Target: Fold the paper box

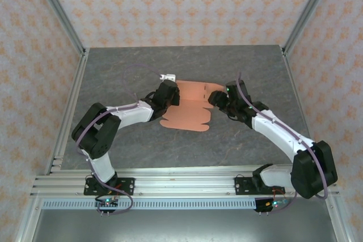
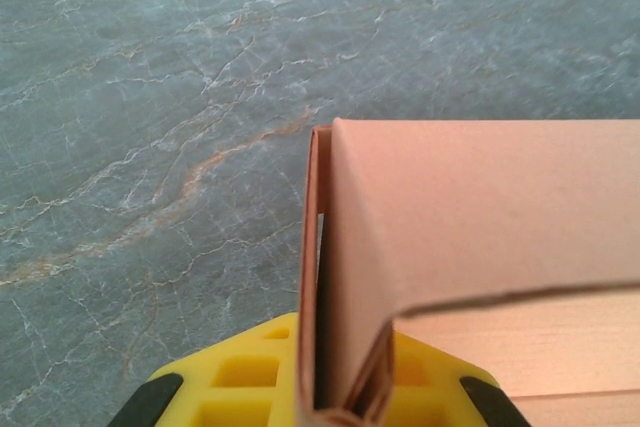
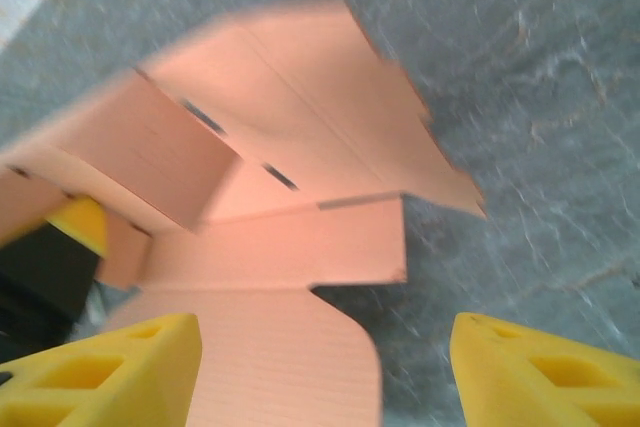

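Left wrist: left pincer (image 2: 322,392) pinches a paper box (image 2: 480,217) flap (doubled over); right wrist: right pincer (image 3: 322,352) spread.

Bare table (image 1: 122,69) all round, paper box (image 1: 187,114) between left tool (image 1: 173,96) and right tool (image 1: 213,98), white piece (image 1: 168,76) just beyond

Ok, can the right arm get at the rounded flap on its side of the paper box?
Probably yes. The right gripper stands open with the rounded flap of the paper box right at its fingers, nothing between. The left gripper is shut on the raised wall opposite, clear of it.
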Controlling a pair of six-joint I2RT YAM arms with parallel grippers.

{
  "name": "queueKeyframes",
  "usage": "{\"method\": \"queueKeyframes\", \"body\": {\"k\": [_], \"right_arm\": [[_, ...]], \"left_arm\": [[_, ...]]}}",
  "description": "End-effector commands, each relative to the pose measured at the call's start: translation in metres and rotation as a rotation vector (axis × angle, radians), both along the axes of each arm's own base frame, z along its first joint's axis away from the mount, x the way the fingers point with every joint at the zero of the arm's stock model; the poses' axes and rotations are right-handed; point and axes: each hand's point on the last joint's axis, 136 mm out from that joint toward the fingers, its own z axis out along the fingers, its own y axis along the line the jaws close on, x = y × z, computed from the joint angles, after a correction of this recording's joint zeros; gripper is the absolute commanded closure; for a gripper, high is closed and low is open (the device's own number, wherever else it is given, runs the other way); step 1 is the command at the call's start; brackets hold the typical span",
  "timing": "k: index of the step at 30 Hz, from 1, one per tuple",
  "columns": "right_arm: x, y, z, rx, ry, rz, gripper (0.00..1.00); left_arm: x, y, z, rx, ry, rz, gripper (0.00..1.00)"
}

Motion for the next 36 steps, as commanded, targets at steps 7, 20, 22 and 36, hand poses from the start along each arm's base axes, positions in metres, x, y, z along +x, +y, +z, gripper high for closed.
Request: {"method": "queueKeyframes", "body": {"k": [7,20,22,36], "right_arm": [[0.004,0.019,-0.012,0.040,-0.014,0.070,0.29],[0.029,0.038,-0.005,0.119,-0.075,0.078,0.35],[0.029,0.036,-0.001,0.109,-0.090,0.078,0.37],[0.030,0.034,0.015,0.083,-0.183,0.108,0.54]], "left_arm": [[-0.005,0.001,0.029,-0.066,-0.027,0.017,1.00],[-0.009,0.003,0.035,-0.064,-0.036,0.013,1.00],[-0.008,0.003,0.034,-0.064,-0.034,0.013,1.00],[-0.010,0.002,0.032,-0.067,-0.028,0.005,1.00]]}}
